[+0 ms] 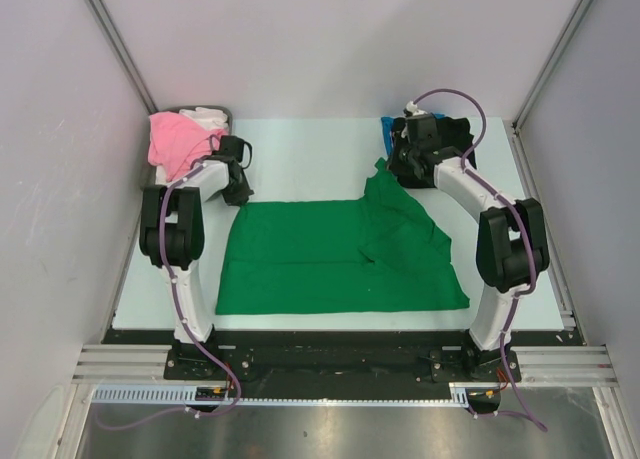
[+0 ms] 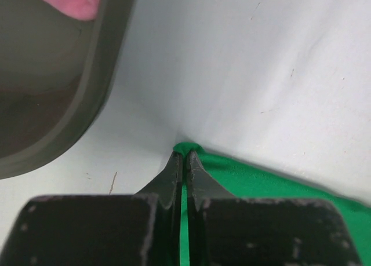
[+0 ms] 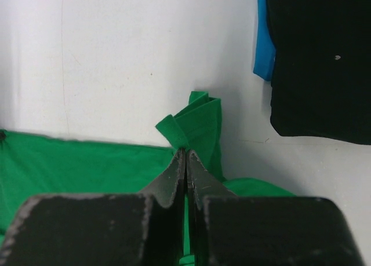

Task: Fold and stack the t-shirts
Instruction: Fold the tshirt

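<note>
Lying mostly flat across the middle of the worktop [image 1: 300, 149], the green tee [image 1: 330, 264] is the one being worked. Its left part is smooth, while its right part is rumpled and drawn up into a peak at the far right. The left pincer [image 2: 184, 156] is closed on the tee's far left corner, right at the edge of the cloth and just beside the tray [image 2: 98, 86]. The right pincer [image 3: 185, 153] is closed on a bunched fold of green at the far right, near the black tee [image 3: 324, 63] and the blue tee [image 3: 264, 46] under it. A pink tee [image 1: 172, 139] and a white tee [image 1: 208, 117] sit in the tray at the far left.

Judging by both grips on the far edge, the step in hand is the first fold of the green tee, with stacking already begun. The next move probably calls for both arms to lift together and carry the far edge toward the near one, keeping the cloth taut between them. The uneven right side may crease unless it is pulled straight first.
</note>
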{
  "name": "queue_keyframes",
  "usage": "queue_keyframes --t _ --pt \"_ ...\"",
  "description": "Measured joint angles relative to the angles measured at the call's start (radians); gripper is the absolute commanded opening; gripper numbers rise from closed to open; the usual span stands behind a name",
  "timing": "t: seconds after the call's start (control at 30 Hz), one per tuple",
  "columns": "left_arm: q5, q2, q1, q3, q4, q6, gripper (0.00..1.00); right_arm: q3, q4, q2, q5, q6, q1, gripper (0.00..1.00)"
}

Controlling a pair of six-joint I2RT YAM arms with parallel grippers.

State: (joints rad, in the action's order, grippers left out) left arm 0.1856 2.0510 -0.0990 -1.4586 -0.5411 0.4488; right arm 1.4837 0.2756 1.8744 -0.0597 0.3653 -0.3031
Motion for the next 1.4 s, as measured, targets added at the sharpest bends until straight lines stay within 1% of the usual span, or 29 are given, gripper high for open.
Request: queue_keyframes --t 0.33,0.67,0.9,1.13,1.4 --pt "-0.01 -0.024 0.0 0.01 -0.013 -0.005 0.0 -0.032 0.041 -0.107 0.022 0.0 0.042 0.0" --pt "-0.006 -0.2 0.0 0.113 -0.047 0.006 0.0 -0.132 0.096 -0.266 0.06 -0.003 0.055 0.0" --pt "0.009 -0.307 0.0 0.248 -0.068 0.05 0.0 -0.24 0.144 -0.395 0.108 -0.008 0.057 0.0" --pt "0.024 -0.499 0.0 0.452 -0.072 0.112 0.0 -0.402 0.188 -0.592 0.15 -0.003 0.056 0.0" --pt "0.031 -0.698 -0.018 0.559 -0.08 0.143 0.0 -0.57 0.261 -0.761 0.175 0.029 0.035 0.0"
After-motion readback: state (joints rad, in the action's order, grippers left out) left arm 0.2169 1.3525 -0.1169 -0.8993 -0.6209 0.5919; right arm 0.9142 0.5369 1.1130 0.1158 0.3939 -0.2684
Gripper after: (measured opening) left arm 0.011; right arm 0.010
